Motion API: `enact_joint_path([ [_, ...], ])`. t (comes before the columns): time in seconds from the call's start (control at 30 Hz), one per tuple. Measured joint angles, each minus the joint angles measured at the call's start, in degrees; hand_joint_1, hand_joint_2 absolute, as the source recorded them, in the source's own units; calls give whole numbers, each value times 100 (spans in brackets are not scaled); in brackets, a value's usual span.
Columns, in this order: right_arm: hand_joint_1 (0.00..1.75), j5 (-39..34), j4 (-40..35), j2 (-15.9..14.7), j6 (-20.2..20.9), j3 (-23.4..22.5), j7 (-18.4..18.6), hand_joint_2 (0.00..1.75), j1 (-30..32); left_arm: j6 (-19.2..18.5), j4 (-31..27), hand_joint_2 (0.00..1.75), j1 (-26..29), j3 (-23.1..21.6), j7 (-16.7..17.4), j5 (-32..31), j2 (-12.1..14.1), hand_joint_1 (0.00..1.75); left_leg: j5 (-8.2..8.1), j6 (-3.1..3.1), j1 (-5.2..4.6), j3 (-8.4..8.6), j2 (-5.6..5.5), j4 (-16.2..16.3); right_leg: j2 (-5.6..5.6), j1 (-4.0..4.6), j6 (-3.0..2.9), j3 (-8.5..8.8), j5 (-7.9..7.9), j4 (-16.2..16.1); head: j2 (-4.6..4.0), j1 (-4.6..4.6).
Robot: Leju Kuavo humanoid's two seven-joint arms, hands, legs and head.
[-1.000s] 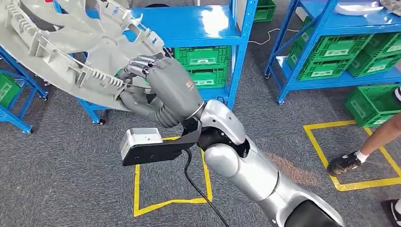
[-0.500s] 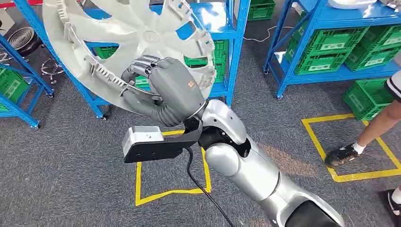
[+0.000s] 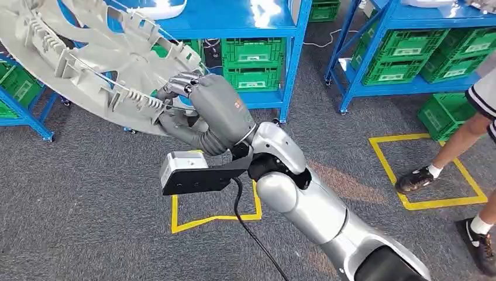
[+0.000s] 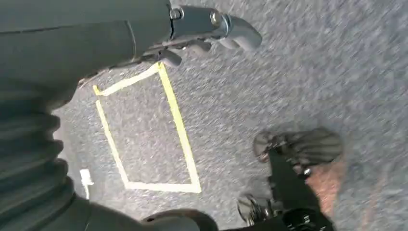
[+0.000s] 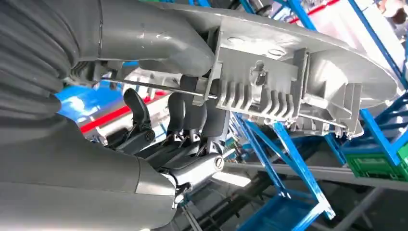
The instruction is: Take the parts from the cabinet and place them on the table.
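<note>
Our right hand (image 3: 207, 111) grips grey wheel cover (image 3: 88, 64) by rim; left hand (image 4: 202, 29) fingers curled, holding nothing

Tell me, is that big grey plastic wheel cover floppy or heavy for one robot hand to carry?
The large grey ribbed plastic wheel cover probably is stiff: held only at its rim by the right robot hand, it keeps its round shape without sagging. It looks light for its size, being thin with open gaps. The off-centre grasp may let it swing.
</note>
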Motion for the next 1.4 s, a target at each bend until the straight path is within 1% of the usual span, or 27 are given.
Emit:
enact_joint_path([
  [0.03, 175, -2, 0, 0, 0, 9, 0, 175, -10, -7, -2, 175, -5, 0, 0, -15, 0, 0, 86, -20, 2, -75, -7, 0, 3, 17, -54, 458, -18, -536, 0, 0],
  [0.07, 175, -2, 0, 4, 0, 17, 2, 175, -30, -9, -2, 175, -7, 0, -4, -28, -13, 0, 147, -50, 6, -109, -16, 6, 8, 45, -114, 946, -278, -1119, 0, 0],
  [0.1, 175, -4, 0, 11, 0, 22, 2, 175, -50, -15, -2, 175, -6, 0, -15, -46, -11, 0, 218, -91, 3, -134, -15, -2, 5, 79, -117, 1203, -480, -1638, 0, -6],
  [0.13, 175, -9, 2, 9, 0, 33, -2, 175, -52, -17, -2, 175, -7, 0, -15, -63, -11, 0, 315, -133, 17, -123, -9, -70, 7, 95, -105, 1099, -391, -1544, 0, -2],
  [0.2, 175, -9, 13, 4, 0, 39, 0, 175, -64, -28, 0, 175, 1, 0, -13, -66, -4, 0, 494, -222, 25, -130, -13, -191, 15, 124, -164, 1004, -278, -1575, 0, 50],
  [0.23, 175, -9, 26, 2, 0, 44, -4, 175, -74, -31, 7, 175, 1, 0, -13, -65, 18, 0, 464, -238, 48, -173, -11, -196, -25, 46, -220, 931, -140, -1638, 0, 42],
  [0.27, 175, -9, 28, 7, 0, 52, -2, 175, -85, -37, 7, 175, 4, 0, -13, -65, 15, 0, 187, -249, 23, -244, -18, -104, -16, 52, -262, 859, -58, -1650, 0, 33],
  [0.33, 175, -9, 46, 7, -2, 55, -2, 175, -109, -59, 9, 175, 11, 0, -37, -68, 9, 0, -603, -282, 31, -370, -9, 583, -6, 56, -304, 653, 97, -1647, 0, -11],
  [0.37, 175, -9, 61, 7, -2, 61, -4, 175, -109, -59, 7, 175, 5, 0, -69, -68, 13, 0, -802, -298, 21, -414, -10, 972, -10, 62, -311, 570, 166, -1644, 0, -13],
  [0.4, 175, -9, 81, 7, -2, 72, -4, 175, -108, -59, 7, 175, -5, 0, -109, -70, 22, 0, -787, -307, 15, -465, -11, 1418, -22, 70, -307, 463, 253, -1635, 0, -13],
  [0.43, 175, -9, 101, 7, -2, 87, -4, 175, -108, -59, 7, 175, -8, 0, -131, -72, 31, 0, -520, -314, 15, -467, -11, 1707, -33, 76, -303, 355, 331, -1618, 0, -11],
  [0.5, 175, -9, 127, 7, -2, 109, 0, 175, -109, -59, 7, 175, -6, 0, -151, -74, 37, 0, -4, -298, 15, -218, -10, 1660, -37, 77, -281, 139, 456, -1563, 0, -13],
  [0.53, 175, -9, 129, 7, -2, 122, 2, 175, -111, -59, 4, 175, -10, 0, -168, -74, 42, 0, -37, -269, 15, 184, -10, 1220, -30, 77, -260, 14, 525, -1512, 0, -13],
  [0.6, 175, -17, 129, 13, 0, 133, 6, 175, -128, -59, -22, 175, -26, 0, -190, -74, 44, 0, -768, -218, -26, 1120, -5, -33, -28, 104, -214, -72, 562, -1394, 0, -9],
  [0.63, 175, -33, 129, 11, 2, 142, -7, 175, -138, -59, -20, 175, -46, -2, -206, -74, 42, 0, -887, -161, -36, 1120, 0, -136, -35, 102, -172, -87, 617, -1373, 0, -2],
  [0.73, 175, -55, 131, 7, 11, 188, -31, 175, -144, -59, -9, 175, -18, -2, -236, -72, 26, 0, -765, -25, -9, 1074, -5, -184, -50, 68, -61, -126, 687, -1388, 0, -22],
  [0.8, 175, -59, 131, -4, 11, 194, -44, 175, -173, -59, -9, 175, -11, 0, -238, -70, 35, 0, -662, 31, -2, 990, -27, -178, -11, 42, 12, -320, 254, -929, 2, 11],
  [0.87, 175, -55, 133, -24, 11, 216, -48, 175, -168, -59, -9, 175, -4, 0, -256, -68, 35, 0, -565, 31, -1, 861, -89, -169, -12, -4, 68, -662, -241, 1, 0, 13],
  [0.93, 175, -52, 136, -46, 11, 266, -46, 175, -159, -59, -7, 175, 17, 0, -258, -65, 35, 0, -498, 6, 7, 743, -167, -141, -11, -29, 90, -739, -359, 386, 0, 13],
  [0.97, 175, -52, 135, -55, 11, 282, -46, 175, -159, -59, -4, 175, 26, 2, -264, -65, 33, 0, -475, -13, 15, 704, -220, -125, -6, -39, 88, -570, -249, 179, 0, 9],
  [1.03, 175, -37, 136, -61, 11, 295, -44, 175, -162, -59, 0, 175, 25, 2, -278, -68, 28, 0, -441, -57, 31, 653, -338, -93, 116, -50, 54, 108, 140, -853, 0, 13],
  [1.07, 175, -17, 135, -66, 9, 295, -44, 175, -167, -59, -2, 175, 20, 2, -284, -68, 20, 0, -426, -81, 57, 632, -379, -85, 361, -59, 13, 380, 167, -1342, 2, 11],
  [1.1, 175, 0, 135, -70, 4, 295, -44, 175, -165, -59, -4, 175, 4, 2, -289, -70, 11, 0, -399, -128, 33, 588, -422, -82, 401, -35, 5, 404, 143, -1397, 0, 6],
  [1.17, 175, 18, 135, -92, -7, 295, -44, 175, -176, -59, -2, 175, 2, 2, -288, -79, 11, 0, -350, -205, 55, 549, -496, -104, 294, 0, -24, 373, 174, -1399, 0, 24],
  [1.23, 175, 35, 133, -94, -13, 295, -44, 175, -182, -59, 2, 175, 12, 2, -286, -92, 11, 0, -295, -306, 68, 531, -599, -170, 181, -30, -134, 393, 235, -1476, 0, 24],
  [1.3, 175, 37, 133, -96, -15, 295, -42, 175, -199, -59, 4, 175, 5, 0, -289, -105, 4, 0, -522, -311, 40, 383, -167, 136, 46, -38, -217, 416, 281, -1535, 0, -24],
  [1.4, 175, 42, 136, -114, -15, 299, -37, 175, -173, -59, 7, 175, -16, 0, -288, -127, 4, 0, -1151, -357, 40, -210, -55, 1457, -156, 2, -257, 366, 288, -1531, 0, -31],
])
